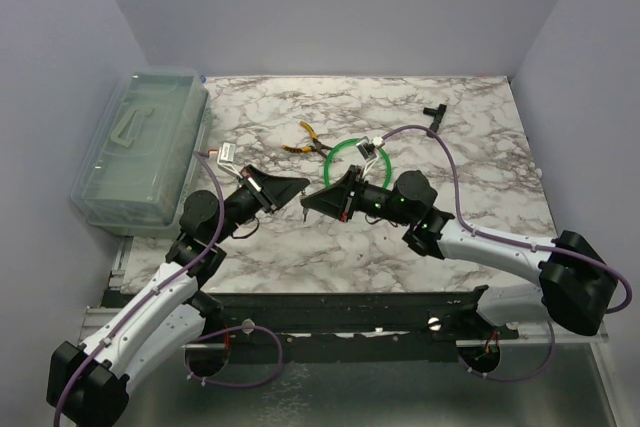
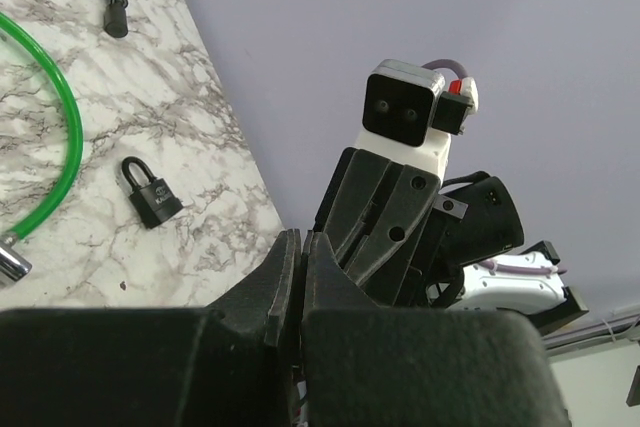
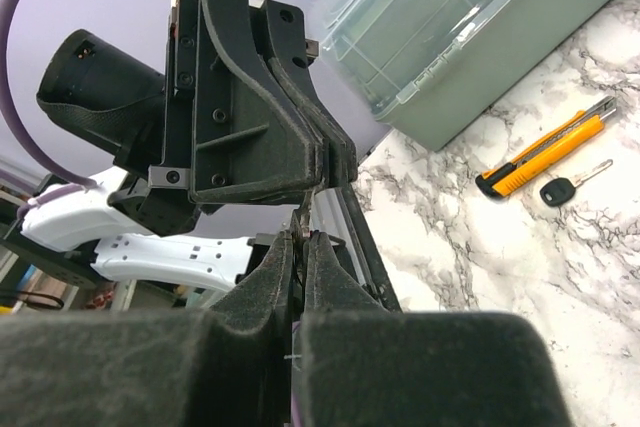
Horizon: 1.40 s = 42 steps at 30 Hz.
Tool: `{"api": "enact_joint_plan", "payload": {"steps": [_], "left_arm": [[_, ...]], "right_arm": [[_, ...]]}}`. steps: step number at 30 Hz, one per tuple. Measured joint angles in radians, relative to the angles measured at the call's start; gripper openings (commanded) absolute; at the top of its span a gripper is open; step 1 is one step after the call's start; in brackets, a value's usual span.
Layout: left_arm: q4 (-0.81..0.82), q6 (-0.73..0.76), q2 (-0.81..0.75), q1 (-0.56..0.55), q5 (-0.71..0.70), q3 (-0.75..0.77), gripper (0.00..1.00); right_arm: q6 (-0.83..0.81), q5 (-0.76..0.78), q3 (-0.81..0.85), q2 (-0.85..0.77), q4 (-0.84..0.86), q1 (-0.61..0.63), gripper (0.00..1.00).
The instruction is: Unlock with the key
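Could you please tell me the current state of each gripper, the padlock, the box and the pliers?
Left gripper: shut; whether it also grips the key is unclear.
Right gripper: shut on the small key.
Padlock: shackle closed, lying flat.
Plastic box: lid closed.
Pliers: handles spread apart, lying flat.

I see plain lavender walls (image 1: 350, 7) closing in three sides. Between them sits a white, grey-veined marble table (image 1: 480, 147) under soft, even light.
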Motion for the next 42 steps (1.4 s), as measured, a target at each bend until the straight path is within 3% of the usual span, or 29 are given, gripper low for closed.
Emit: {"api": "enact_joint_plan", "payload": {"steps": [3,11,14,22,28,36,42], "left_arm": [[0.001,0.0,-0.01,0.0,-0.002,0.0,0.1],[-0.006,0.006,-0.038,0.0,-0.023,-0.013,0.62],[-0.029,0.017,-0.053,0.0,-0.033,-0.013,0.76],[-0.294,0.133,-0.076,0.0,-0.103,0.083,0.76],[-0.476,0.223,0.036,0.0,-0.14,0.227,0.72],[-0.652,0.291,0.397,-0.015,-0.139,0.386,0.64],[-0.745,0.309,0.634,-0.095,-0.169,0.517,0.6]], "right_arm": [[0.005,-0.001,0.0,0.0,0.006,0.0,0.01],[0.003,0.007,0.0,-0.009,-0.033,0.0,0.01],[-0.004,0.031,0.0,-0.04,-0.105,0.0,0.0],[-0.029,0.116,-0.002,-0.166,-0.359,-0.021,0.0],[-0.045,0.117,-0.027,-0.222,-0.568,-0.127,0.0],[-0.042,-0.039,-0.154,-0.248,-0.702,-0.339,0.0],[-0.041,-0.119,-0.237,-0.251,-0.744,-0.367,0.0]]}}
